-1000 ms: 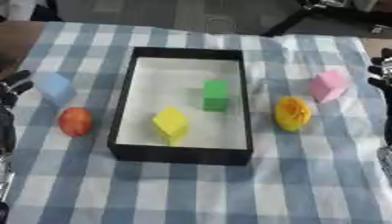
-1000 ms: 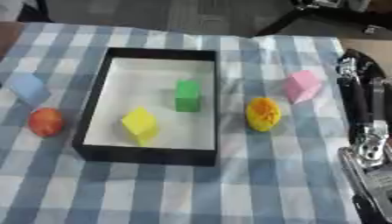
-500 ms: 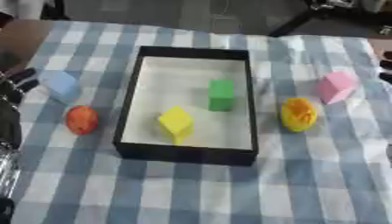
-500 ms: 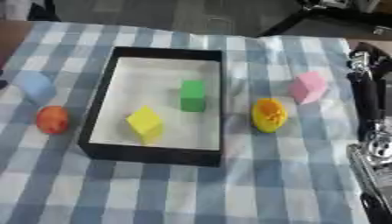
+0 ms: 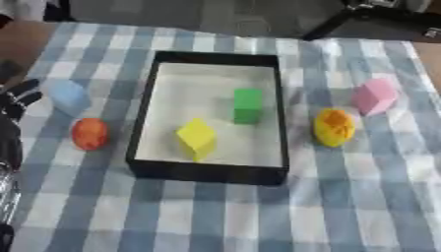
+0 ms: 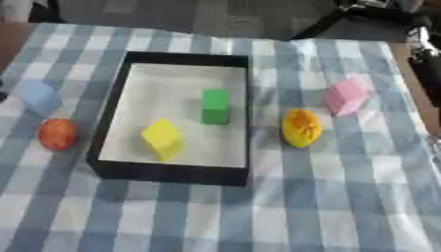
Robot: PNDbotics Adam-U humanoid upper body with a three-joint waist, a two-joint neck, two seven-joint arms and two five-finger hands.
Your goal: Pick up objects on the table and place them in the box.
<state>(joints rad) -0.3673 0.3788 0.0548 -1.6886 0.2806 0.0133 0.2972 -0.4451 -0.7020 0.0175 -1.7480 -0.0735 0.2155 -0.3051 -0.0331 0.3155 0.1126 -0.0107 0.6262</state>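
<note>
So the left hand [image 5: 15, 98] is poking in at the left edge of the left eye view, dark fingers spread and relaxed, not holding anything. The closest thing to it is the blue block [image 5: 69, 96], just beside its fingertips on the side toward the box, can't quite tell if they touch. A bit nearer the robot and still close to that hand is the red-orange ball [image 5: 89, 133], sitting on the checkered cloth [image 5: 362, 197] between the hand and the black box [image 5: 206, 171]. The box is further out from the hand, past both of those, black walls with a white floor, and it already has a green block [image 5: 248, 105] standing upright and a yellow block [image 5: 197, 139] lying flat, turned cornerwise, inside it. Well away from the left hand, on the far side of the box, there's a yellow-orange lumpy thing [image 5: 333, 127] that might be a toy fruit but it's too blurry to call, and a pink block [image 5: 375, 96] just past it. On the right side, something dark shows at the right edge of the right eye view [image 6: 426, 64], probably the right arm, but it's cut off and I can't tell what the hand is doing.
</note>
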